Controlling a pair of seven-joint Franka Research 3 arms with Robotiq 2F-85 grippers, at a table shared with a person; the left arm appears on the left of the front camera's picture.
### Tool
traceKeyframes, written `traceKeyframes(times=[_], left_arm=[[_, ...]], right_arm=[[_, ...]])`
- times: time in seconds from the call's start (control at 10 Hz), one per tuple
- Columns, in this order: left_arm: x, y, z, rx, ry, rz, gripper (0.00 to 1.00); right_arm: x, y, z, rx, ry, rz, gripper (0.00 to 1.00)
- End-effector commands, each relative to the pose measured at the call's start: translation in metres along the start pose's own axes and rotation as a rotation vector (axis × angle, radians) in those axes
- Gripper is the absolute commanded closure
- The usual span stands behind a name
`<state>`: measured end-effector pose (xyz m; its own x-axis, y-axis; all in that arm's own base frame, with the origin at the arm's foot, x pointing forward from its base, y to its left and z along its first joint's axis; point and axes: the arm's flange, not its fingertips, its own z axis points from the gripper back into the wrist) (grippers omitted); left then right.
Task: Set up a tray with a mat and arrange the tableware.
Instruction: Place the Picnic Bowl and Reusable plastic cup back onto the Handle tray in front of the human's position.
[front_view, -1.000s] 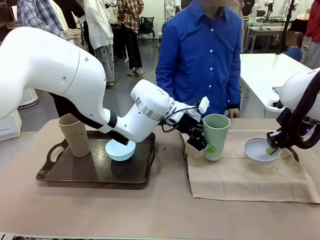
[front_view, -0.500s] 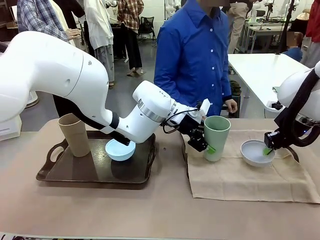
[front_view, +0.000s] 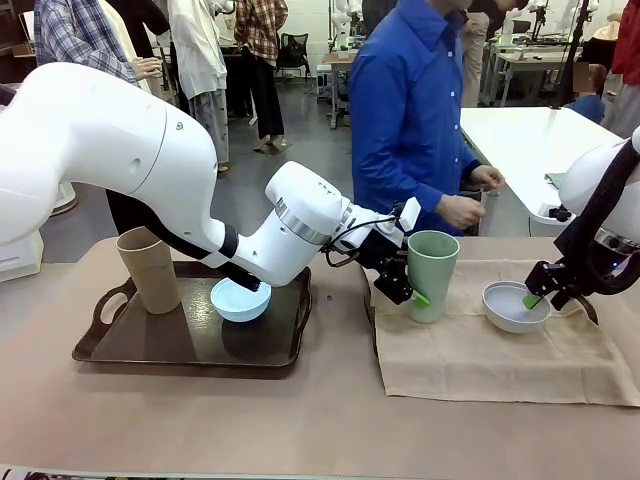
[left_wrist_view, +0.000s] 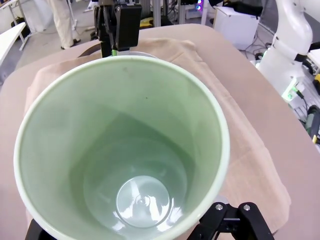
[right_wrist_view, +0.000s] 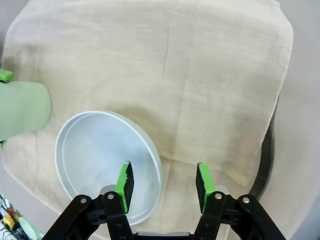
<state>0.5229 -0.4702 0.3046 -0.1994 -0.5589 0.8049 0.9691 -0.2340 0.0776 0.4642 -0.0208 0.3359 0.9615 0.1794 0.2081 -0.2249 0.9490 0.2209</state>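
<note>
Tray (front_view: 100, 345) sits table left, carrying tan cup (front_view: 150, 272) and blue bowl (front_view: 240, 301). Mat (front_view: 480, 360) lies apart at right w/ green cup (front_view: 434, 265) and white bowl (front_view: 508, 312) on it. L gripper (front_view: 413, 292) straddles green cup; can't tell if pads press. R gripper (right_wrist_view: 162, 174) released, jaws spread, one finger inside white bowl's rim, other outside.
</note>
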Motion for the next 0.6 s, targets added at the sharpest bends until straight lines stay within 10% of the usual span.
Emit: traceKeyframes(times=[0.0, 0.3, 0.5], left_arm=[[0.002, 0.001, 0.002, -0.007, 0.009, 0.025, 0.00], [-0.005, 0.004, 0.005, -0.024, 0.075, 0.118, 0.00], [-0.010, 0.006, 0.012, -0.032, 0.125, 0.190, 0.00]], right_arm=[[-0.002, 0.006, 0.009, -0.084, 0.006, -0.007, 0.28], [-0.013, 0.022, 0.038, -0.139, -0.005, 0.026, 0.00], [-0.020, 0.030, 0.058, -0.178, -0.003, 0.022, 0.00]])
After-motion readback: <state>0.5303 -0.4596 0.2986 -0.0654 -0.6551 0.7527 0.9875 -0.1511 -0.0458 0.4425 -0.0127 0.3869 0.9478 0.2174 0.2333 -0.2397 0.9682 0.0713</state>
